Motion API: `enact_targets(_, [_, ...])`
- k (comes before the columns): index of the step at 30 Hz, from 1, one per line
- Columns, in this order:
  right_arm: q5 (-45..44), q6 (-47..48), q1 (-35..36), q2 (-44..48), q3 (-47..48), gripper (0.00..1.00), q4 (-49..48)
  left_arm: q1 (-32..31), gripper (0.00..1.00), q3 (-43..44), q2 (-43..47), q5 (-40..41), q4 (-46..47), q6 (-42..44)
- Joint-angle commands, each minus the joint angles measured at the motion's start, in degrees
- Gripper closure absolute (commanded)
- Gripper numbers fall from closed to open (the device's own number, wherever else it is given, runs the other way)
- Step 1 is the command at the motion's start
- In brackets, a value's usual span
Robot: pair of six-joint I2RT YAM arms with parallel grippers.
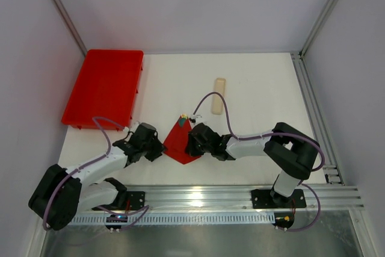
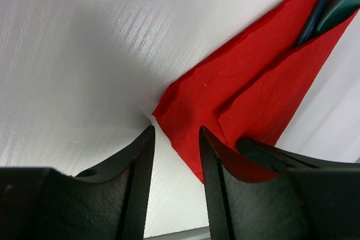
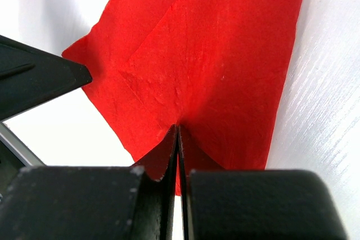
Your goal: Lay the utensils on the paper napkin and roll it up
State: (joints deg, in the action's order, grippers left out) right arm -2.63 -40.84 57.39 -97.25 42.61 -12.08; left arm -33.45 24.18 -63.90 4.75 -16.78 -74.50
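The paper napkin (image 1: 180,142) lies folded into a pointed wedge at the table's near middle. It also shows in the left wrist view (image 2: 225,99) and the right wrist view (image 3: 208,54). The teal utensils (image 2: 320,9) stick out from under its folded flap at the far end, and their tips show in the top view (image 1: 183,117). My left gripper (image 2: 175,130) is open at the napkin's left corner, with one finger over the paper's edge. My right gripper (image 3: 178,127) is shut, its tips pinching a crease of the napkin's right side.
A big red tray (image 1: 105,85) stands at the back left. A pale beige strip (image 1: 218,95) lies behind the napkin. A metal rail (image 1: 210,197) runs along the near table edge. The right gripper's finger (image 2: 270,155) shows in the left wrist view.
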Motion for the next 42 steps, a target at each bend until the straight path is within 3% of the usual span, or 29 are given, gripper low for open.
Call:
enact_targets(1, [-2.02,0.94,0.45,-0.39,-1.13,0.96,3.90,0.32,0.61,-0.89,-1.49,1.31,1.30,-0.03])
enact_targets(15, [-2.11,1.02,0.45,-1.10,-0.25,0.96,4.78,0.41,0.86,1.48,-2.81,2.54,2.27,4.88])
enact_targets(18, [-2.20,1.11,0.53,-1.62,0.28,0.96,5.13,0.41,0.99,2.09,-2.37,2.10,2.98,7.43])
enact_targets(31, [-1.41,1.64,0.45,-2.42,0.72,0.96,4.69,0.32,1.00,6.48,4.92,-3.43,6.84,17.90])
enact_targets(42, [-0.79,1.73,0.45,-1.71,0.02,0.96,3.90,-4.25,1.00,13.25,-6.67,-12.13,17.81,19.65])
